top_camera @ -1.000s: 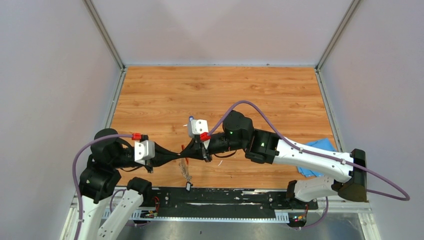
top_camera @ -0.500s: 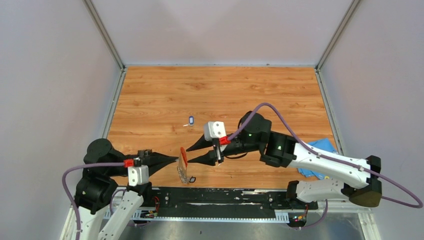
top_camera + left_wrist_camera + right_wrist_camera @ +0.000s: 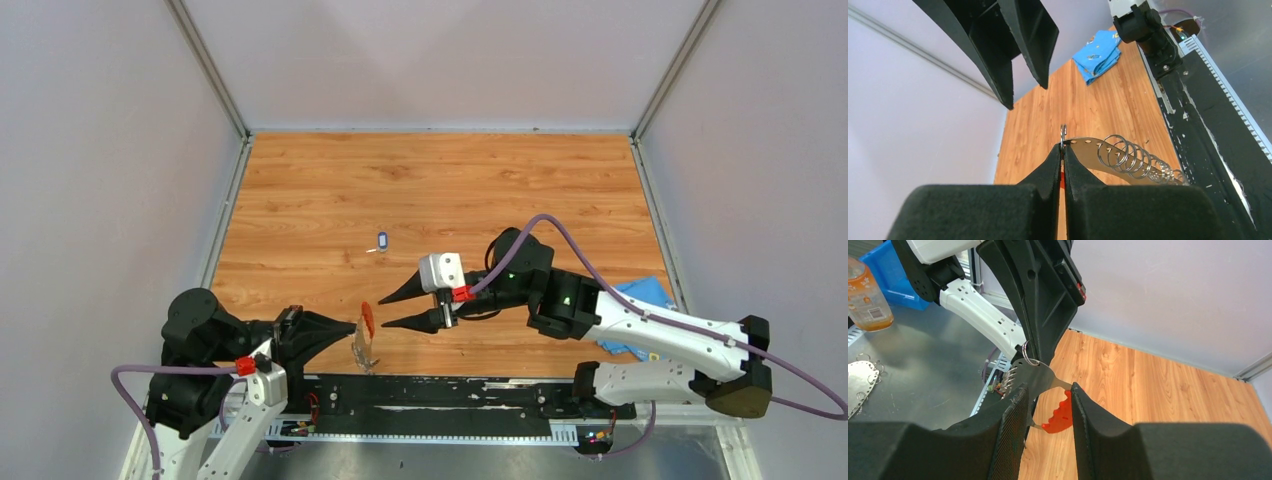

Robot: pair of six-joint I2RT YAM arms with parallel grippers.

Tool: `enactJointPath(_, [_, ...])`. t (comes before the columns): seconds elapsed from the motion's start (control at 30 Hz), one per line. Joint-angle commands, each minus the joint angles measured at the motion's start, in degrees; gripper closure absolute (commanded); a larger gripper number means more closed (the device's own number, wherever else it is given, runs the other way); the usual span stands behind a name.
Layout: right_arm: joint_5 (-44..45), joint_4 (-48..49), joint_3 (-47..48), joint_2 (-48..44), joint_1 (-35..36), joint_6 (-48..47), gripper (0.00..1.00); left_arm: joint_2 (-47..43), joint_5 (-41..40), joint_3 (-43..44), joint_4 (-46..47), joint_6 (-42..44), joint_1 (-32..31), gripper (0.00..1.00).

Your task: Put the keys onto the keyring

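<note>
Wooden table [image 3: 560, 190], grey walls. Left claw [image 3: 351, 324] pinches keyring [image 3: 364, 342], held in air over near table edge. Right claw [image 3: 383, 314] spread, empty, just beside keyring. Blue-white key [image 3: 382, 240] lies mid-table, well apart. Step in hand, judged: keyring handover. Next move needs right claw pinching keyring.

I see plain pale grey walls [image 3: 450, 60] closing in an orange-brown wood-grain tabletop [image 3: 450, 190] on three sides, with thin silver metal corner posts [image 3: 207, 65] behind and even light.
</note>
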Motion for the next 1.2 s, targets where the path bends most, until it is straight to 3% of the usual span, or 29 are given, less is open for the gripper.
enactJointPath(0.0, [-2.29, -0.33, 1.93, 1.6, 0.92, -1.36, 0.6, -0.05, 0.65, 0.11, 1.45, 0.7, 0.21, 1.0])
enactJointPath(0.3, [2.93, -2.32, 5.03, 4.8, 3.78, -5.28, 0.61, 4.24, -8.45, 1.62, 1.35, -14.63, 0.16, 1.0])
enactJointPath(0.67, [17.27, -3.9, 6.71, 6.42, 3.85, -6.64, 0.62, 2.18, -12.43, -0.77, 1.36, -19.41, 0.21, 1.0])
enactJointPath(1.0, [4.7, -3.25, 5.32, 6.56, 1.16, -5.47, 0.62, 4.41, -16.97, -0.87, 1.26, -25.54, 0.2, 1.0])
enactJointPath(1.17, [10.11, -3.18, 6.38, 7.04, -2.69, 1.03, 0.61, 5.16, -20.16, -0.74, 1.21, -27.63, 0.18, 1.0])
